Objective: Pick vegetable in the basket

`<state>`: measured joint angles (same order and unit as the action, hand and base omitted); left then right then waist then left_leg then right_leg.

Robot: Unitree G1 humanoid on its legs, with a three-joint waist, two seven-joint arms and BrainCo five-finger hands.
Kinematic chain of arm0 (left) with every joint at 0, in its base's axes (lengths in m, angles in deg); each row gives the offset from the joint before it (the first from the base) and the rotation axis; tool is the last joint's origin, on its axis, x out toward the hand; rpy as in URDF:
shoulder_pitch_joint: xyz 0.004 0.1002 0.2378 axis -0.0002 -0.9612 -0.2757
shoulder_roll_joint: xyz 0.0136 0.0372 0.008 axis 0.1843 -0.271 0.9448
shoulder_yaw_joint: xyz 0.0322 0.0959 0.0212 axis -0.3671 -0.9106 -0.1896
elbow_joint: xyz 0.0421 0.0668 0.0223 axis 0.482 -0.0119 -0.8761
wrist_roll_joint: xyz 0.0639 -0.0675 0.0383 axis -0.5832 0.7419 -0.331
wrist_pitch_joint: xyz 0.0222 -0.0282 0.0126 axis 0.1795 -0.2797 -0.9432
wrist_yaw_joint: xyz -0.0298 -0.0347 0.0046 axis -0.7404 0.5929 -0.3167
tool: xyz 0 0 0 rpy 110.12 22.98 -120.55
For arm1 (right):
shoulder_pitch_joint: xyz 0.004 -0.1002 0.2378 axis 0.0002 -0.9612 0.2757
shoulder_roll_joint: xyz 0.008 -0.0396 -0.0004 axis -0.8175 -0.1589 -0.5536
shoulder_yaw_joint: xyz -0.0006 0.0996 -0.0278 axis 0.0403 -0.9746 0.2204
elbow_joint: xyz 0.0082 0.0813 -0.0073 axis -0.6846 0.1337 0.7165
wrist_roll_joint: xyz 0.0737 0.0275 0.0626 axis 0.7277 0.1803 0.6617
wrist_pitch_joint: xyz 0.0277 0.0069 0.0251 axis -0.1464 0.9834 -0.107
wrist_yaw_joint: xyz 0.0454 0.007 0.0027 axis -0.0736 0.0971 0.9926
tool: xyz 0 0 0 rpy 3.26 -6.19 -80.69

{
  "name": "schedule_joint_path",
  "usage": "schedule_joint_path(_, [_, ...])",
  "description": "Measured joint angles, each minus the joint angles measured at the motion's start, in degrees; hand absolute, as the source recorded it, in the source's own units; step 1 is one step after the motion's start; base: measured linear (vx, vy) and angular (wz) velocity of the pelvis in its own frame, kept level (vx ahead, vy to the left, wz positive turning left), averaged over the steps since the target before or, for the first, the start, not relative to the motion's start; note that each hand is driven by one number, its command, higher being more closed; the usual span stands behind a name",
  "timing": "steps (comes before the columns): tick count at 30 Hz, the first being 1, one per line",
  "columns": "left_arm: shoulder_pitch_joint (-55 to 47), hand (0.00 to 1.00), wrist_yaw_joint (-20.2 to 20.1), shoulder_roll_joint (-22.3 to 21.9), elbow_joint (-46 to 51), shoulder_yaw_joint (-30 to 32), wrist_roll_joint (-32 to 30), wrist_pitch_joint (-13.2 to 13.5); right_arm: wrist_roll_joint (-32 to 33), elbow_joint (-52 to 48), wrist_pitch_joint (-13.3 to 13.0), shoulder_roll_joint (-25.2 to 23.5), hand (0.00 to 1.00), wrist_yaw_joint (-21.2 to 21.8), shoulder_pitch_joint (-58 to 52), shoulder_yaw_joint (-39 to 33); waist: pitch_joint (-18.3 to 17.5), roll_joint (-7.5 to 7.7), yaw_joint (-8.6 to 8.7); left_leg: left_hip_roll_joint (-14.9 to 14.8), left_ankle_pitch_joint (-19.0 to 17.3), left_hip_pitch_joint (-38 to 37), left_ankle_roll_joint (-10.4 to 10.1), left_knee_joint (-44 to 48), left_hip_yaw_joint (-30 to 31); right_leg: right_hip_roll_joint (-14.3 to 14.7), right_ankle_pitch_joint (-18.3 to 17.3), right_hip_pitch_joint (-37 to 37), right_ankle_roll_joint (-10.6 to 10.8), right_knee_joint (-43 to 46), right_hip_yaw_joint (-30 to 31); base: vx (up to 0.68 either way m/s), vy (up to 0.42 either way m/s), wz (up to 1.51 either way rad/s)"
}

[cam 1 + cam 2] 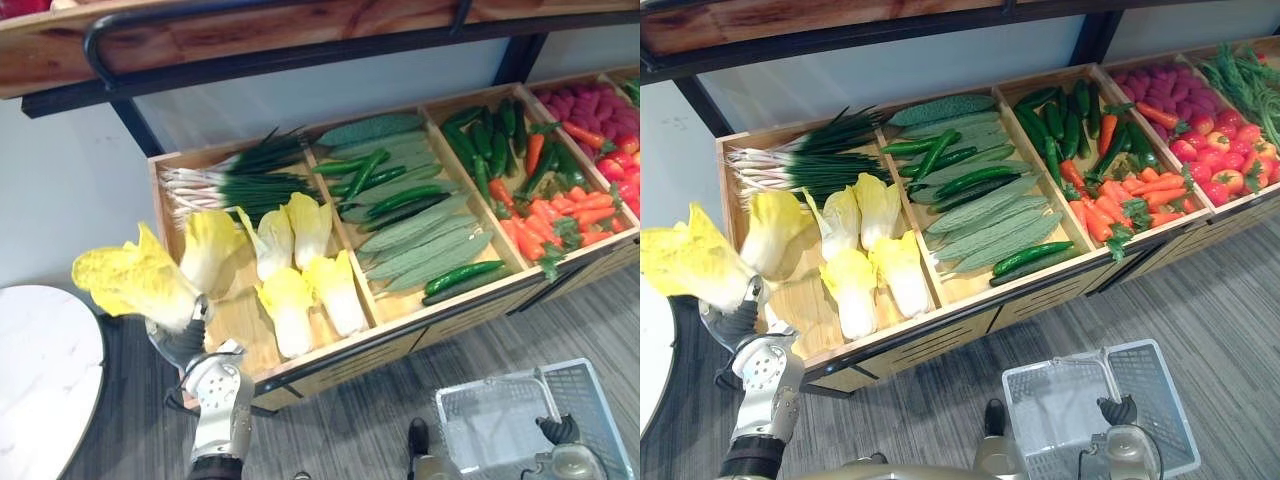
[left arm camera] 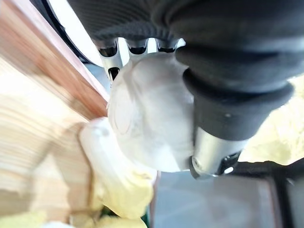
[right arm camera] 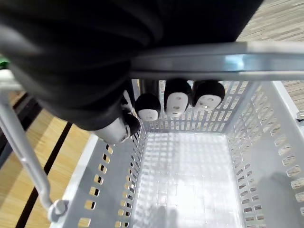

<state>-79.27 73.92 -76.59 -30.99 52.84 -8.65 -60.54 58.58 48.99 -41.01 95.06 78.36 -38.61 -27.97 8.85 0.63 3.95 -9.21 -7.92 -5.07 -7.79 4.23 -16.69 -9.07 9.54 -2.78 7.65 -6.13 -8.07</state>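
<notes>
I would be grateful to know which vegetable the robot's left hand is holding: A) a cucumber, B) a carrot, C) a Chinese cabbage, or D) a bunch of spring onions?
C: the left hand is curled round the white base of a yellow-leafed Chinese cabbage, held up by the end of the wooden crate; the right hand grips the basket handle.

Yellow cabbage (image 1: pixel 130 280), pale grey perforated basket (image 1: pixel 1060 405), light-brown wooden crate (image 1: pixel 940 312)

Wooden crate (image 1: pixel 232 318) — cabbages (image 1: pixel 290 300), scallions (image 1: pixel 240 180), cucumbers (image 1: pixel 420 235), carrots (image 1: pixel 570 215) lying inside.
</notes>
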Motion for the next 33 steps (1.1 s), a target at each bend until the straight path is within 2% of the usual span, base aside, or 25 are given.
schedule_joint_path(4, [0.13, 1.0, -2.87, 0.44, 5.94, -1.59, -5.23, -1.01, -0.14, -2.62, 0.12, 0.55, 1.0, 0.16, -0.55, 0.14, -1.69, -0.28, 0.56, -0.06, -0.31, -0.14, -0.01, 0.23, -0.78, 0.13, 0.08, -0.33, -0.02, -0.01, 0.89, -0.03, -0.013, -0.12])
schedule_joint_path(8, [0.5, 1.0, -8.14, 3.93, 10.73, -4.56, -7.39, -1.67, -2.48, -4.42, 0.14, 2.86, 1.0, 1.72, -0.91, 0.94, -2.48, -0.48, 0.66, -0.14, -0.8, -0.38, -0.07, 0.65, -2.74, 0.46, 0.62, -1.19, 0.02, 0.0, 2.75, -0.01, -0.006, -0.24])
schedule_joint_path(12, [0.87, 1.0, -18.25, 7.28, 13.94, -11.39, -9.09, -4.47, -6.83, -7.54, -0.99, 9.31, 1.0, 6.8, -0.7, 5.67, -2.5, -0.42, 0.55, -0.44, -2.12, -1.27, -0.2, 1.59, -6.28, 1.25, 1.25, -2.07, 0.2, 0.01, 6.6, 0.0, -0.006, -0.41])
schedule_joint_path(13, [0.88, 1.0, -19.87, 7.94, 14.23, -12.84, -9.09, -4.94, -6.92, -7.98, -1.27, 10.34, 1.0, 7.38, -0.67, 6.42, -2.5, -0.42, 0.59, -0.52, -2.44, -1.37, -0.3, 1.83, -6.77, 1.39, 1.27, -2.07, 0.22, 0.01, 7.2, -0.01, -0.002, -0.47])
schedule_joint_path(15, [0.97, 1.0, -26.38, 10.28, 15.21, -18.43, -9.29, -5.75, -6.96, -9.93, -1.95, 14.57, 1.0, 9.09, -0.62, 9.1, -2.49, -0.39, 0.73, -0.64, -3.44, -2.45, -0.33, 2.33, -8.97, 1.78, 1.4, -2.1, 0.42, 0.03, 9.14, -0.01, 0.002, -0.46])
schedule_joint_path(16, [1.04, 1.0, -27.65, 11.02, 15.5, -19.86, -9.47, -5.9, -6.96, -10.51, -2.22, 15.55, 1.0, 9.56, -0.52, 9.48, -2.47, -0.36, 0.75, -0.55, -3.65, -2.72, -0.28, 2.41, -9.61, 1.87, 1.46, -2.29, 0.51, 0.04, 9.87, 0.0, 0.005, -0.42])
schedule_joint_path(19, [2.19, 1.0, -32.9, 14.56, 15.65, -24.58, -9.5, -5.91, -6.96, -13.09, -3.49, 20.31, 1.0, 12.07, 0.13, 12.2, -2.47, -0.37, 0.9, -0.35, -4.72, -3.75, -0.31, 3.07, -12.62, 2.22, 1.84, -3.04, 0.74, 0.27, 12.55, -0.01, 0.005, -0.48])
schedule_joint_path(22, [2.63, 1.0, -36.87, 17.81, 16.32, -27.75, -9.44, -5.77, -8.99, -15.65, -4.02, 22.85, 1.0, 14.11, 2.03, 16.34, -2.47, -0.18, 2.11, -0.17, -5.34, -5.09, -0.25, 3.15, -14.55, 2.53, 1.97, -2.98, 0.9, 0.41, 14.58, -0.01, -0.004, -0.33])
schedule_joint_path(26, [4.55, 1.0, -42.51, 20.36, 17.02, -34.95, -9.06, -3.66, -9.15, -19.43, -5.86, 26.12, 1.0, 17.75, 3.59, 20.97, -2.49, -0.22, 2.45, -0.44, -6.6, -6.35, -0.39, 4.04, -17.3, 2.95, 2.11, -3.06, 1.11, 0.48, 16.84, -0.02, -0.019, -0.31])
schedule_joint_path(28, [5.74, 1.0, -44.06, 20.66, 17.67, -38.16, -9.06, -3.13, -9.19, -21.09, -6.44, 27.38, 1.0, 18.66, 4.45, 22.84, -2.52, -0.26, 3.12, -0.44, -7.1, -6.35, -0.39, 4.4, -17.77, 2.92, 2.1, -3.19, 1.11, 0.5, 17.29, -0.03, -0.03, -0.19])
schedule_joint_path(30, [8.05, 1.0, -46.34, 22.16, 18.95, -43.64, -9.06, -1.89, -9.92, -24.11, -8.24, 29.26, 1.0, 20.25, 6.12, 25.39, -2.53, -0.29, 3.56, -0.6, -7.8, -6.29, -0.51, 5.31, -19.48, 3.16, 1.87, -4.09, 0.76, 1.14, 18.31, -0.03, -0.026, -0.26])
schedule_joint_path(33, [10.63, 1.0, -47.46, 22.34, 19.05, -48.18, -9.06, -1.16, -11.26, -27.34, -10.11, 30.75, 1.0, 21.39, 6.44, 26.77, -2.54, -0.31, 3.79, -0.95, -8.23, -6.64, -0.63, 5.98, -20.78, 3.52, 1.81, -4.36, 0.68, 1.56, 18.89, 0.0, -0.031, -0.22])
